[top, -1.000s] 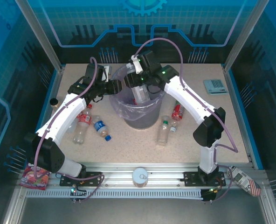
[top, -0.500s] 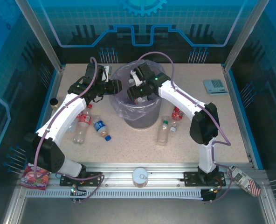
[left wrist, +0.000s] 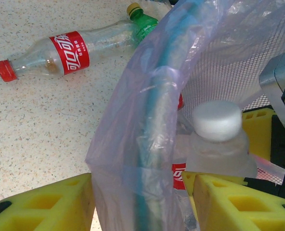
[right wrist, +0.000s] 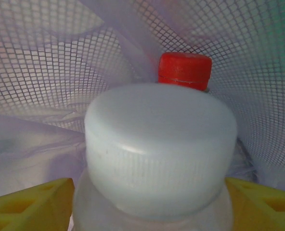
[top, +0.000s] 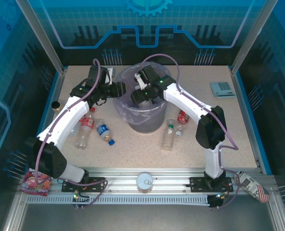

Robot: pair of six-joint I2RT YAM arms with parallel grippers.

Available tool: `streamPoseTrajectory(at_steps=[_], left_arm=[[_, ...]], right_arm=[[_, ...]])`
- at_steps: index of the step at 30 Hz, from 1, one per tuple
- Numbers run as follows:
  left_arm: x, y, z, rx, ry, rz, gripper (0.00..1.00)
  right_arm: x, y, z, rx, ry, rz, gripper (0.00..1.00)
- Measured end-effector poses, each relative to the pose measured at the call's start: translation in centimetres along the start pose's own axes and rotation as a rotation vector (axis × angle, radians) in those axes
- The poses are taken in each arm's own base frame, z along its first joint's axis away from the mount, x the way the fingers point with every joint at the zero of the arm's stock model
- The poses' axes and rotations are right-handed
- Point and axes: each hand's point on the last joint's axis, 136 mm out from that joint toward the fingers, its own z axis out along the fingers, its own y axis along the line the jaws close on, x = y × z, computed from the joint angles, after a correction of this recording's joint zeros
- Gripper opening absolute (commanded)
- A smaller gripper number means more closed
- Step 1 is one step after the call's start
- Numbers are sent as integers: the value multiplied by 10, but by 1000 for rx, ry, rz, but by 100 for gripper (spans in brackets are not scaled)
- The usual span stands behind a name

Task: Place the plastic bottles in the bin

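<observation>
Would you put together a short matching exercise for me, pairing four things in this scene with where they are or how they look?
Things:
1. white-capped bottle
2. tin can
3. green bottle
4. bin

Places or states:
a. lying on the table next to a red-labelled bottle
b. lined with a pale-purple bag
c. inside the bin, between yellow fingers
d. on the metal rail at the near edge

Pairs: 1-c; 2-d; 3-a; 4-b.

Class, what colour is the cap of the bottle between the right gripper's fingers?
The cap is white, clearest in the right wrist view.
</observation>
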Motion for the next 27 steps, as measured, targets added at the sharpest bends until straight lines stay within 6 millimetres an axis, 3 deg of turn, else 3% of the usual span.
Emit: streamPoseTrajectory(at_steps=[6, 11, 13, 14, 21, 27], left_arm=[[0, 0, 0, 0, 0, 0, 56], [0, 0, 0, 0, 0, 1, 56], [0, 0, 0, 0, 0, 1, 56], [0, 0, 0, 0, 0, 1, 56], [0, 0, 0, 0, 0, 1, 56], [0, 0, 0, 0, 0, 3, 56]], right_arm=[[-5, 1, -8, -1, -7, -4, 82], [-24, 5, -36, -5, -64, -19, 85], [-33, 8, -57, -8, -104, -27, 87], [-37, 9, -69, -9, -127, -30, 92], [-57, 11, -167, -1, -313, -40, 94], [-43, -9, -237, 74, -422, -3, 95]])
